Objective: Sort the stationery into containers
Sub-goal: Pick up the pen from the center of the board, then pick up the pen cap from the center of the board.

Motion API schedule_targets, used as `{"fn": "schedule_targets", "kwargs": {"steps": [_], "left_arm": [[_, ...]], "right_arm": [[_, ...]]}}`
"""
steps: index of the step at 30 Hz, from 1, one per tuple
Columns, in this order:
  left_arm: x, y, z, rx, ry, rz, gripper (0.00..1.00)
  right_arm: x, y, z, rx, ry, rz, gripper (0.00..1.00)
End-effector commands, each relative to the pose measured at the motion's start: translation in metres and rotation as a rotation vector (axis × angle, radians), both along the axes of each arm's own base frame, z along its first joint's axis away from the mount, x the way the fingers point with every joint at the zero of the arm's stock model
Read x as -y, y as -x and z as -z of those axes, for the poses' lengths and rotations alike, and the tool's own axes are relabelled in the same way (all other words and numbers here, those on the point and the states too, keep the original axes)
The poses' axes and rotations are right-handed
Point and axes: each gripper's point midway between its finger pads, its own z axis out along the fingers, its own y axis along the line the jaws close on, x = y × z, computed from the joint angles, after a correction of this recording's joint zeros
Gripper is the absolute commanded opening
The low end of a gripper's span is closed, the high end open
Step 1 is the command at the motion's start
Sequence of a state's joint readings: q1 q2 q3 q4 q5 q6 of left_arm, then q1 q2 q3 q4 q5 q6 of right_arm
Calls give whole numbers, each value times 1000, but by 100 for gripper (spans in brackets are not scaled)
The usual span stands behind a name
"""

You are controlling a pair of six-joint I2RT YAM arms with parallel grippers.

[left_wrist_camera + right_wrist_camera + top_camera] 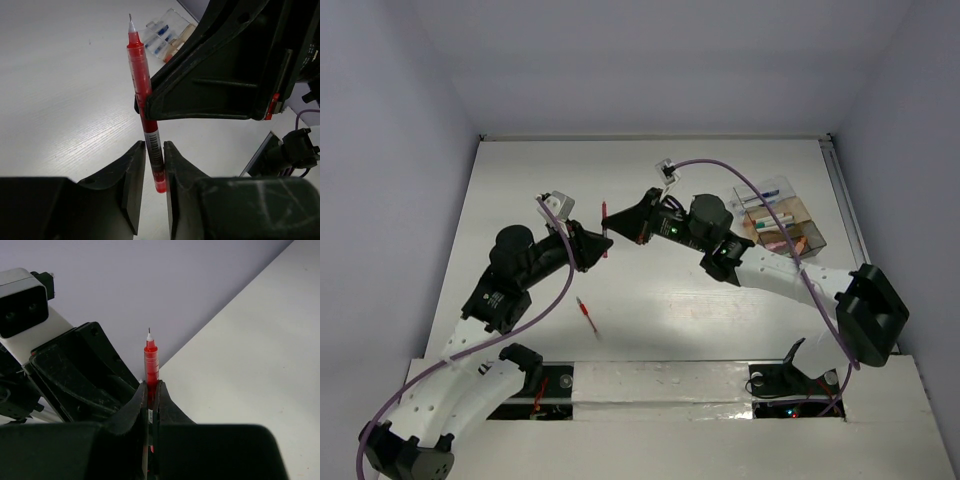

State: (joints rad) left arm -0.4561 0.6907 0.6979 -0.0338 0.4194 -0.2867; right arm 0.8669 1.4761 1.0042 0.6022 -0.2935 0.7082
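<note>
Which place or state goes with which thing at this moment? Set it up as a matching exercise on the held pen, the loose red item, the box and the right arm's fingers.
Things:
1. red pen
2. loose red item
3. organiser box
4. right gripper

Places or states:
A. on the right side of the table, stationery inside
B. fingers shut on the pen's middle
C. held off the table by both arms
D. lying on the table, untouched

Pairs: 1-C; 2-D; 3-A; 4-B.

The left gripper has its fingers against the pen's tail end.
</note>
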Motion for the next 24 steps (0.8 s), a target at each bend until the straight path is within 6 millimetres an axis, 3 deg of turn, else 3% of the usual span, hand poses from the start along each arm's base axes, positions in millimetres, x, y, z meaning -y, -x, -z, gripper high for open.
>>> {"fn": "schedule_targets", "kwargs": {"steps": [1,2,3,7,8,10,11,12,13,14,15,16,18,19,22,23,24], "left_arm": [[0,-1,-16,59,30,0,16],[0,-2,-16,59,26,-1,5],[0,-2,-16,57,26,-1,0],[-2,-2,-18,65,24,-6,0],[-2,-2,-18,68,22,-9,0],[-5,-3,-19,75,22,-24,0],[-6,-3,-20,79,19,-34,0],[-8,-4,-22,85,21,-44,0],[-11,-5,-25,96,22,-66,0],[-12,-6,-26,102,23,-73,0],[-15,-4,-23,91,13,-81,0],[-16,-5,-24,95,12,-90,0],[-18,-4,-24,97,7,-96,0],[-19,-4,-26,107,10,-102,0],[-21,-2,-30,121,14,-108,0],[-22,-1,-31,124,15,-108,0],[-22,-1,-32,129,16,-108,0]], "right_arm": [[-2,11,-26,50,-85,-43,0],[-3,12,-24,45,-82,-48,0],[-2,13,-24,46,-82,-49,0],[-1,14,-25,52,-60,-53,3],[-1,14,-19,38,-29,-53,18],[5,9,-25,72,11,-6,37],[11,7,-14,47,72,20,54],[17,4,-13,67,105,56,63],[34,-4,-19,69,112,133,71],[45,-8,-7,39,165,167,78],[56,-13,-1,36,196,206,78],[80,-25,9,2,250,297,78],[110,-43,37,-62,362,425,76],[146,-59,69,-134,513,560,73],[212,-80,112,-238,723,810,63],[237,-84,135,-303,809,858,59],[249,-86,148,-341,846,880,56]]}}
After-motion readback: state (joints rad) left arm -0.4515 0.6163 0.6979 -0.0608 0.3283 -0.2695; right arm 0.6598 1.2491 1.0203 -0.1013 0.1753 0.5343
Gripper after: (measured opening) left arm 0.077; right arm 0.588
